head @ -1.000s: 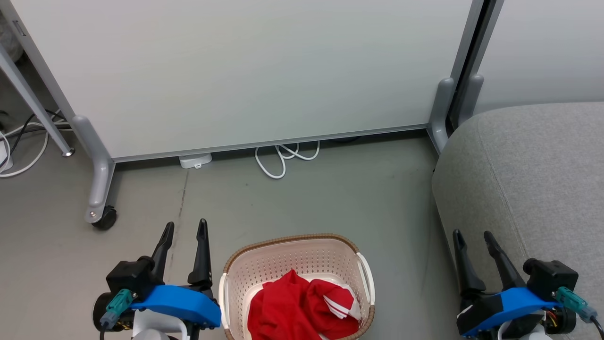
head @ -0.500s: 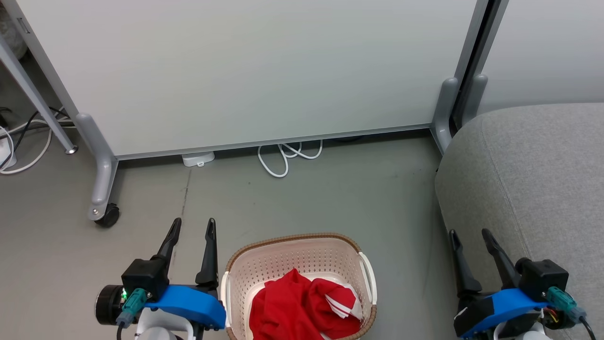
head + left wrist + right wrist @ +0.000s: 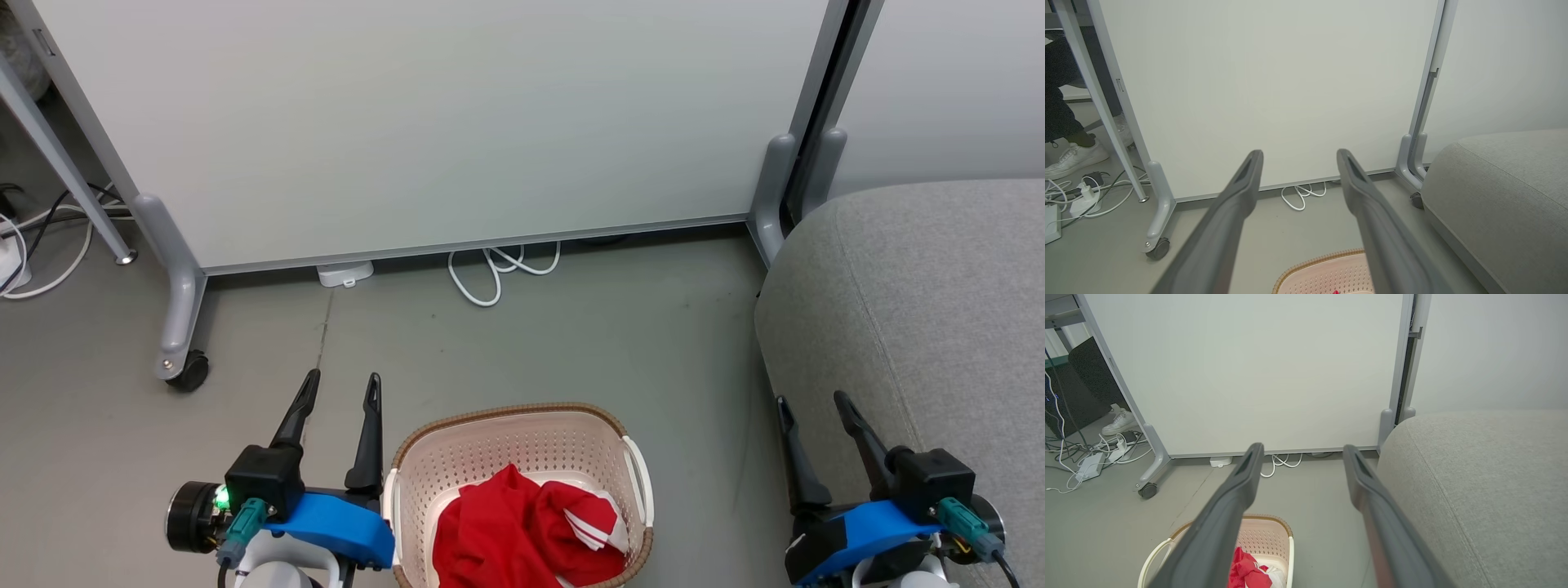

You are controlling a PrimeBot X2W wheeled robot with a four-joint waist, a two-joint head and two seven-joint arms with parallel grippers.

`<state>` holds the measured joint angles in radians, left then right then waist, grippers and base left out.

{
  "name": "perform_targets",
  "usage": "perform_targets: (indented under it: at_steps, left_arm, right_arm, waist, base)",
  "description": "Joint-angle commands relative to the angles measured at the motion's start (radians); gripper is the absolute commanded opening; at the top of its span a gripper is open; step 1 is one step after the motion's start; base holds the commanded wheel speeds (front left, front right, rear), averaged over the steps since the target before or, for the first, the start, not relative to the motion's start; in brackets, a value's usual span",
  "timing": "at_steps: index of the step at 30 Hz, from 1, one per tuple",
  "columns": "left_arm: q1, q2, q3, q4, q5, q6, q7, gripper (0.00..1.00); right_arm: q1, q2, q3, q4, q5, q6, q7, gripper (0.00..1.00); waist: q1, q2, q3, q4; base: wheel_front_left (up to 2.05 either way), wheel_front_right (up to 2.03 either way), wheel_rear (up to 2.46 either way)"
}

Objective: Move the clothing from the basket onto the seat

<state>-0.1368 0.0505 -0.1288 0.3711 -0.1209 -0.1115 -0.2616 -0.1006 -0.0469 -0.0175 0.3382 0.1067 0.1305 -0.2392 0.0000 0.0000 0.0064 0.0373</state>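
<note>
Left gripper (image 3: pixel 343 376) has edged in toward the basket (image 3: pixel 506 411) over the last second and now sits just beside its rim at 9 o'clock. Its fingers are spread wide and empty. Right gripper barely shifted.

The basket stands on the grey floor (image 3: pixel 571 343). It is cream and perforated, with a brown rim and a white handle on each side. Inside it is the clothing (image 3: pixel 506 531), a crumpled heap lying below the rim. The plain red garment (image 3: pixel 482 539) is toward 9 o'clock. The red one with white stripes (image 3: pixel 592 523) is toward 3 o'clock, with white lining showing.

A white cable (image 3: pixel 490 278) loops on the floor at 12 o'clock from the basket, under the white panel (image 3: pixel 408 122).

The right gripper (image 3: pixel 811 398) is at 3 o'clock from the basket, well apart, with fingers wide and empty. It is seen against the left edge of the seat (image 3: pixel 922 310). The grey seat lies at 2 o'clock from the basket.
</note>
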Motion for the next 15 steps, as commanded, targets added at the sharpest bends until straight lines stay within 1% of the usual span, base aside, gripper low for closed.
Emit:
perform_targets:
  at_steps: [1, 15]
  left_arm:
    - [-0.011, 0.001, 0.003, -0.002, 0.001, -0.005, -0.005, 1.0]
    - [-0.009, 0.0, 0.008, 0.002, -0.017, -0.006, -0.005, 1.0]
  right_arm:
    - [-0.012, -0.006, -0.002, 0.003, 0.003, 0.0, -0.004, 1.0]
    - [-0.018, -0.006, 0.001, 0.017, 0.012, 0.0, -0.011, 1.0]
  waist:
    - [0.0, 0.0, 0.0, 0.0]
    - [0.0, 0.0, -0.004, -0.004]
  base:
    - [0.0, 0.0, 0.0]
    - [0.0, 0.0, 0.0]
